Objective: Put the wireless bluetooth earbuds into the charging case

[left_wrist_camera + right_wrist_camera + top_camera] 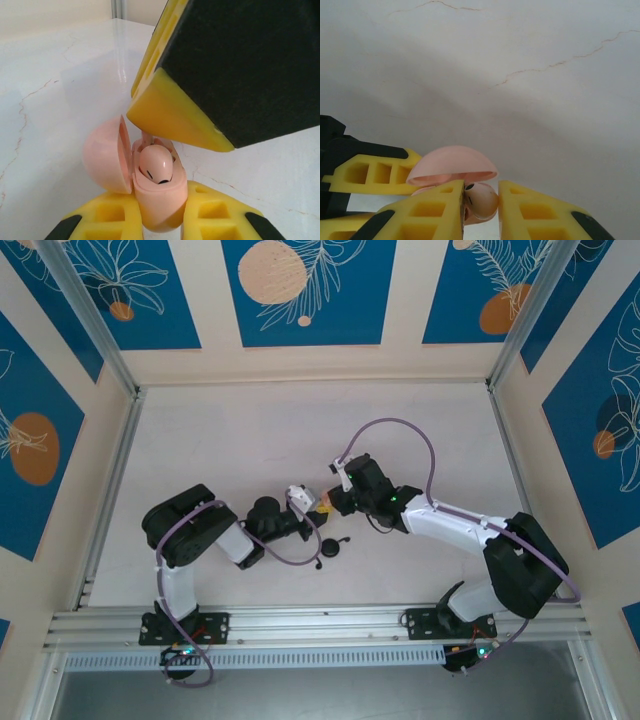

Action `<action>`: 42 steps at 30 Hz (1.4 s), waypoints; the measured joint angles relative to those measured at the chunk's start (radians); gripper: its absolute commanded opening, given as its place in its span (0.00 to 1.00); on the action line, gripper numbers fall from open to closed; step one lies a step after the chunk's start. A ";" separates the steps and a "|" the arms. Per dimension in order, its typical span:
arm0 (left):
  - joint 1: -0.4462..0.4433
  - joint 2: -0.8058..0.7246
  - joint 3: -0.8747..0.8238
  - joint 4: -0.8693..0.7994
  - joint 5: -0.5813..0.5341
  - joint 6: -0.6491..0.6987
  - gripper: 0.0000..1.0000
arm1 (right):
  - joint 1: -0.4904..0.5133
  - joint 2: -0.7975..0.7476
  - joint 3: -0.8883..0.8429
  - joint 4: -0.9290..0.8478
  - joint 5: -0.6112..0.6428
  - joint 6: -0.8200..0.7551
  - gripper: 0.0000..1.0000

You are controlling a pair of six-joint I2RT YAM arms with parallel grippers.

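My left gripper is shut on the body of a pale pink round charging case, which it holds with its lid swung open to the left. A pink earbud sits in the case's well. My right gripper reaches in from above, and its jaws are part open just above that pink earbud. One of its yellow fingers hangs right over the case. From above, the left gripper and the right gripper meet at mid-table.
A black round case lies open on the white table just in front of the grippers. Small dark bits lie beside it, too small to identify. Patterned walls and a metal frame enclose the table on three sides.
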 measured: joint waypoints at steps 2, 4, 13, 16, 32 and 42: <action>0.000 0.000 0.000 -0.002 0.000 0.000 0.10 | 0.000 0.000 -0.001 0.000 -0.006 0.000 0.23; 0.000 0.000 0.000 -0.007 0.000 0.000 0.10 | -0.001 -0.001 -0.005 0.004 -0.013 0.003 0.23; 0.000 -0.002 0.000 -0.017 0.000 0.001 0.10 | -0.030 -0.021 -0.040 0.020 -0.150 0.038 0.23; 0.000 -0.002 0.000 -0.013 0.000 0.001 0.10 | -0.051 -0.027 -0.056 0.030 -0.199 0.056 0.24; 0.000 -0.014 0.000 0.012 0.000 0.004 0.10 | -0.149 -0.110 -0.085 0.056 -0.367 0.145 0.40; 0.000 -0.015 0.000 0.012 0.019 0.027 0.10 | -0.267 -0.190 -0.098 0.083 -0.566 0.220 0.40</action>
